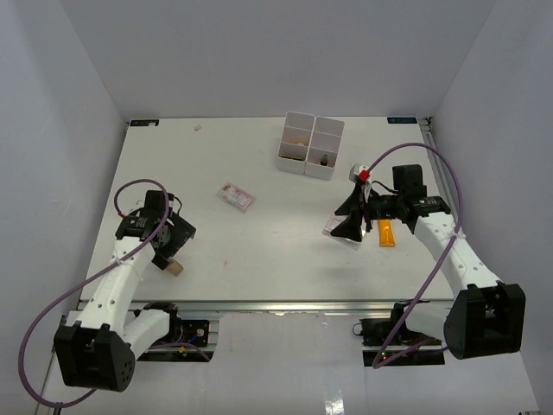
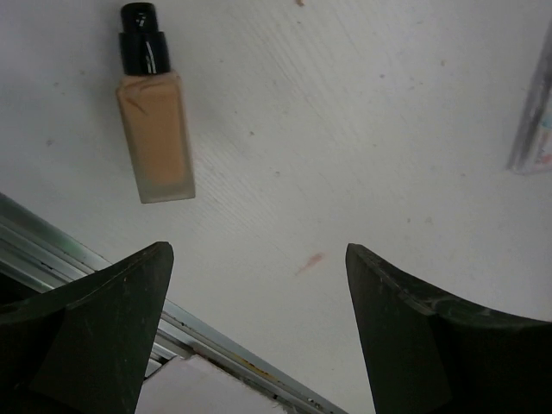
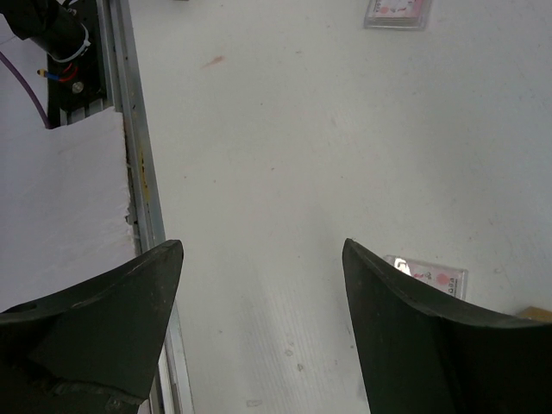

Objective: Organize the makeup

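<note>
One tan, black-capped bottle (image 2: 155,129) lies flat near the tabletop's (image 1: 285,259) front-left edge, before the left fingers (image 2: 103,319), which are spread wide and hold nothing. Of two pink packets, the left packet (image 1: 236,197) lies mid-tabletop and the right packet (image 3: 429,276) beside the right fingers (image 3: 414,336), likewise spread. One orange tube (image 1: 386,233) lies rightmost.

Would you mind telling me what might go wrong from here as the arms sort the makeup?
1. The tan bottle lies flat close to the table's near edge rail, off to one side of the open left end effector. A misaligned approach might push it toward the edge.
2. The pink packet by the open right end effector lies flat and looks thin. The fingers may scrape the surface or slide it rather than lift it.
</note>
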`<move>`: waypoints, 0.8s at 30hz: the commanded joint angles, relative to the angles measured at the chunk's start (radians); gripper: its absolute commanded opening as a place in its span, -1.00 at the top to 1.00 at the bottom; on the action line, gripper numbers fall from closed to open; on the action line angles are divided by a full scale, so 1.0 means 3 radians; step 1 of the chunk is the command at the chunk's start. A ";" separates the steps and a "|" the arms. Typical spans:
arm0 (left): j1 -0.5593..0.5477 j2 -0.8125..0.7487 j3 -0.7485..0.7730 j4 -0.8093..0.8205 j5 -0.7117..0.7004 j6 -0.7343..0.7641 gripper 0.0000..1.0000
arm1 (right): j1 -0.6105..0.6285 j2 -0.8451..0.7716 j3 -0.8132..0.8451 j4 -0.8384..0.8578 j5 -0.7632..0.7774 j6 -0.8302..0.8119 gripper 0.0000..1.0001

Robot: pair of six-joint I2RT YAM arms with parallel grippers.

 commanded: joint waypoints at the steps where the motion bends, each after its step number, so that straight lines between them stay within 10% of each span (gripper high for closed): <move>1: 0.0205 0.0374 0.0219 -0.0270 -0.0219 -0.0100 -0.83 | -0.0094 -0.0072 -0.0064 0.0117 -0.0095 0.0062 -0.62; 15: 0.0405 0.0801 -0.0098 -0.0074 -0.0252 0.0038 -0.71 | -0.0369 -0.0123 -0.0155 0.0152 -0.0248 0.0107 -0.62; 24: 0.0405 0.0921 -0.0267 0.0313 -0.0181 0.0147 -0.19 | -0.0402 -0.0105 -0.0164 0.0154 -0.0274 0.0103 -0.63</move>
